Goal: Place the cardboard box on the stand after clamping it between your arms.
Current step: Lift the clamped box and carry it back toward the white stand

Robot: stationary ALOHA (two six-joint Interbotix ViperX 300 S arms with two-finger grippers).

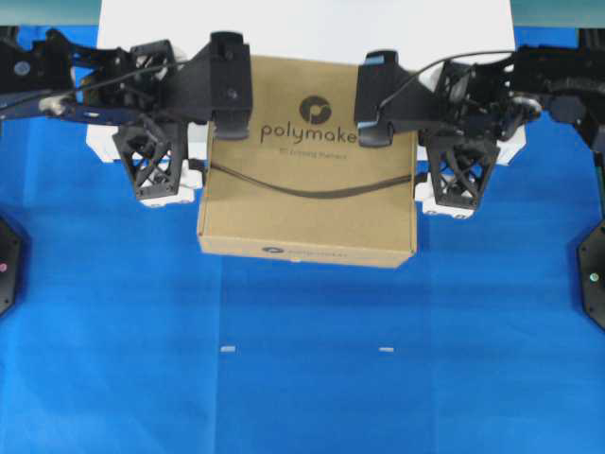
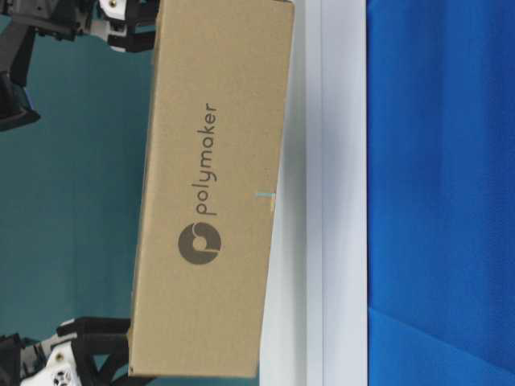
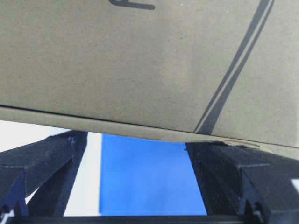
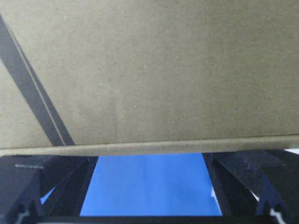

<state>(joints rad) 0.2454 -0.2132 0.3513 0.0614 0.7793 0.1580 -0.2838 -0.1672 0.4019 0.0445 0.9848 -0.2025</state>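
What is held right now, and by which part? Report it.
The polymaker cardboard box is squeezed between the two arms, pressed at its left and right side faces. Neither the left claw nor the right claw pinches it; both stand open.

The desk [image 1: 302,397] has a blue cover. A wide white stand [image 1: 312,28] sits on it at the far edge. Two tiny white marks [image 1: 228,349] lie on the blue.

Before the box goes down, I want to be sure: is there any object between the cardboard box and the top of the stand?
Nothing visible. The cardboard box already overlaps the white stand, whose visible top is bare.
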